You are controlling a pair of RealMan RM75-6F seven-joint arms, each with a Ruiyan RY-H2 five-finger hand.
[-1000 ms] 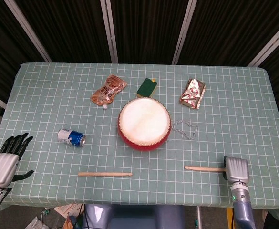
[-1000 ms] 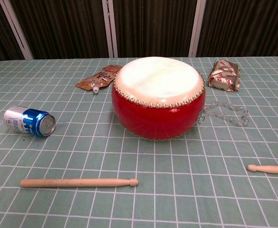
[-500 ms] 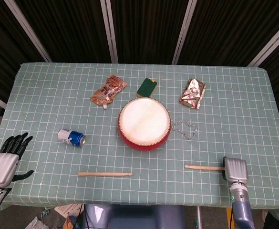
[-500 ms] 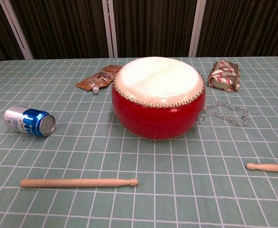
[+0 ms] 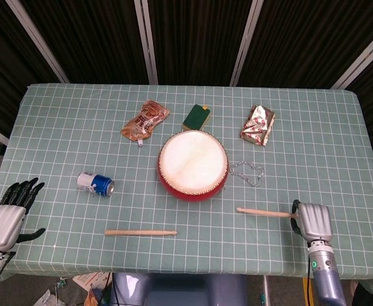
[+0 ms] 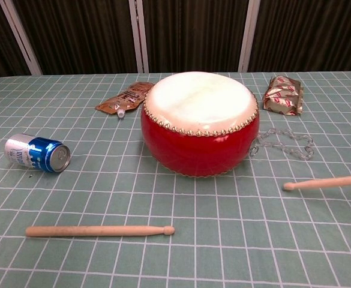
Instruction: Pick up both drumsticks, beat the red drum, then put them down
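I had the right robot hand (image 5: pixel 314 221) closed around one drumstick (image 5: pixel 263 212), its tip aimed toward the red drum (image 5: pixel 192 164) at the desk's (image 5: pixel 58 127) middle. The other drumstick (image 5: pixel 140 233) lay untouched near the front edge; my left robot hand (image 5: pixel 7 213) hung empty, fingers apart, at the corner. Second pickup, beating and putting down remained.

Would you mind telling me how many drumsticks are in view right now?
2. One drumstick lies on the table in front of the red drum; the other drumstick is held by the right hand.
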